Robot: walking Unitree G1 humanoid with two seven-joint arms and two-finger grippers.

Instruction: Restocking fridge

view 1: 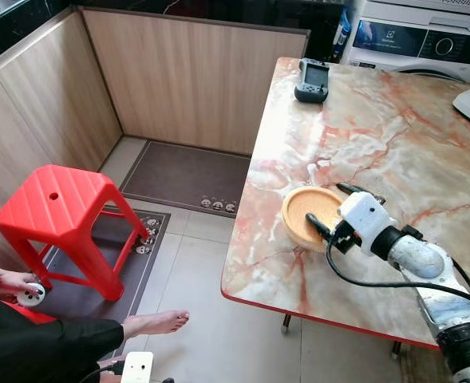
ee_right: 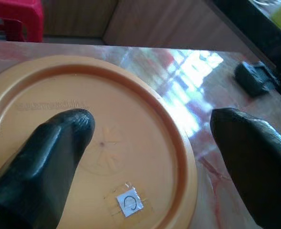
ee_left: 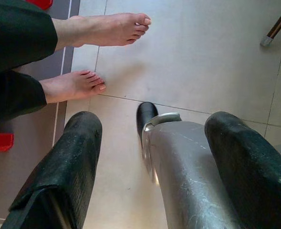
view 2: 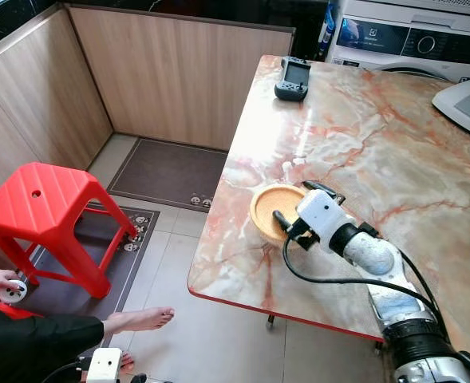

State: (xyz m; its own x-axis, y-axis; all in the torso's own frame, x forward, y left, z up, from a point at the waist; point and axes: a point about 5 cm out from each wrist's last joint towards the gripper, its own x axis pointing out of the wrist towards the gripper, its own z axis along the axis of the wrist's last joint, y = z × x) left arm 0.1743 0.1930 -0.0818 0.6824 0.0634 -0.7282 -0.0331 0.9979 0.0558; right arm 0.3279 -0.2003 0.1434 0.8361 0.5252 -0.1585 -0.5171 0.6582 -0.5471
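A round orange plastic dish (view 1: 300,209) lies on the marble table (view 1: 394,144) close to its near-left edge. My right gripper (view 1: 325,202) is open right at the dish. One black finger (ee_right: 49,148) hangs over the dish's inside and the other (ee_right: 254,157) is outside its rim, so the rim (ee_right: 183,157) runs between them. A small white label (ee_right: 130,204) is stuck on the dish. My left gripper (ee_left: 154,124) hangs open above the tiled floor, nothing between its fingers.
A red stool (view 1: 59,207) stands on a mat at the left. A person sits low at the left, bare feet (ee_left: 102,28) on the tiles near my left gripper. A black handheld device (view 1: 312,80) lies at the table's far corner; a washing machine (view 1: 418,40) stands behind.
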